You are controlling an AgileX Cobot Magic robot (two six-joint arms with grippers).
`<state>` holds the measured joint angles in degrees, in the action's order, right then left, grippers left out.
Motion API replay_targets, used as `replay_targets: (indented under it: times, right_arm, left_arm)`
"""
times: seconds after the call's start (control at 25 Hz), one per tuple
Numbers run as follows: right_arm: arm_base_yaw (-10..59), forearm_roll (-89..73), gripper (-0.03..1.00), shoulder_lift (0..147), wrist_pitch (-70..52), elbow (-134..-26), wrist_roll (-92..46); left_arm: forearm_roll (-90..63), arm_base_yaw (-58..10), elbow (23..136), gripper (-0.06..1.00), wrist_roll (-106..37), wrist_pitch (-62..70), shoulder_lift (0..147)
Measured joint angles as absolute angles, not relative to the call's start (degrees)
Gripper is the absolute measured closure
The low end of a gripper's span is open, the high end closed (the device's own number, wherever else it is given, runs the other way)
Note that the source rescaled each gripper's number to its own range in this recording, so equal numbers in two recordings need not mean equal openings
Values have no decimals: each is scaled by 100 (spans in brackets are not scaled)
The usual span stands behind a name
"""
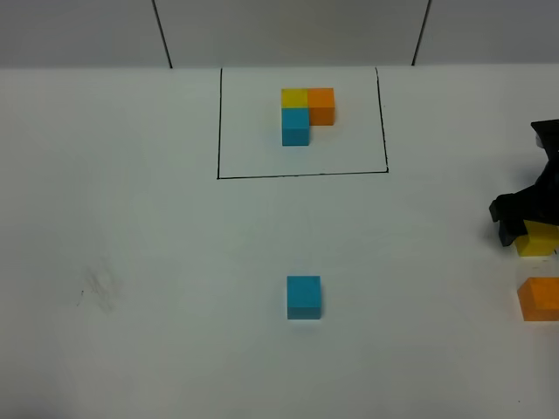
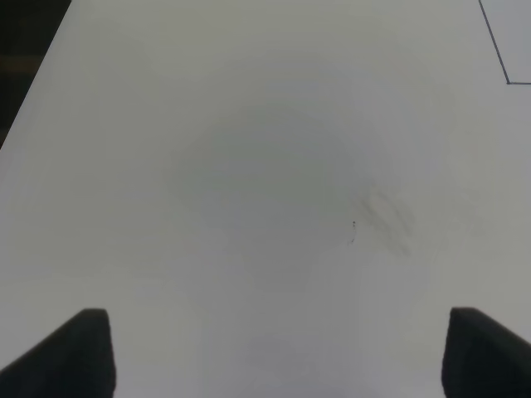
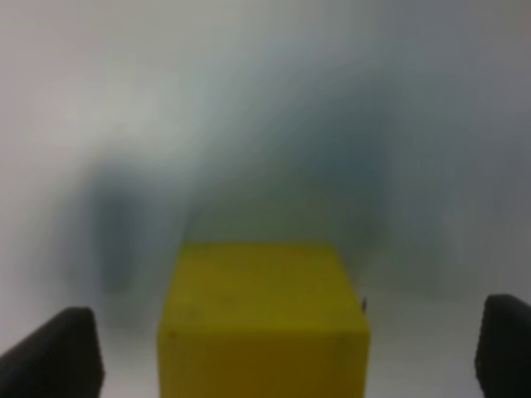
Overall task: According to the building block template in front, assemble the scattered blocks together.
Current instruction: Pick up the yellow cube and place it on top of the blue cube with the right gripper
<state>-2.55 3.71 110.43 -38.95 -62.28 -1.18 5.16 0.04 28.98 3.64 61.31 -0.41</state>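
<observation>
The building block template (image 1: 307, 113) is a yellow, an orange and a blue cube joined in an L inside a black-line rectangle (image 1: 301, 175) at the far middle. The sky-blue cube (image 1: 303, 296) sits alone at the table's middle front. My right gripper (image 1: 528, 229) is at the right edge, low over the yellow cube (image 1: 537, 242). In the right wrist view the yellow cube (image 3: 264, 323) sits between the open gripper's (image 3: 282, 356) wide-apart fingers, untouched. The orange cube (image 1: 540, 298) lies just in front of it. My left gripper (image 2: 278, 352) is open and empty over bare table.
A faint grey smudge (image 1: 96, 288) marks the white table at the left; it also shows in the left wrist view (image 2: 386, 220). A corner of the black rectangle (image 2: 498, 50) shows there too. The table's far edge meets a grey wall.
</observation>
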Motion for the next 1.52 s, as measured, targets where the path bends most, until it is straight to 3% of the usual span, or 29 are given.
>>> replay_targets:
  times: [0.04,0.16,0.44,0.64,0.84,1.16,1.32,1.52]
  right_arm:
    - [-255,358,32,11048,-3895,-6228,-118]
    - [-255,352,78,11048,-3924,-6228,-118]
    - [-255,230,76,11010,-3863,-6245,-96]
    - [-65,-711,76,10488,-3878,-6554,236]
    - [1145,-895,76,10332,-3889,-6967,728]
    - [3118,960,76,10737,-4582,-7833,4129]
    - [3743,1306,76,10971,-4905,-8134,5102]
    - [4134,1308,76,11175,-4890,-8170,5337]
  left_arm:
    - [516,4,2898,25,364,6131,-41]
    - [516,4,2898,25,364,6131,-41]
    - [516,4,2898,25,364,6131,-41]
    - [516,4,2898,25,364,6131,-41]
    - [516,4,2898,25,364,6131,-41]
    - [516,4,2898,25,364,6131,-41]
    - [516,4,2898,25,364,6131,-41]
    - [516,4,2898,25,364,6131,-41]
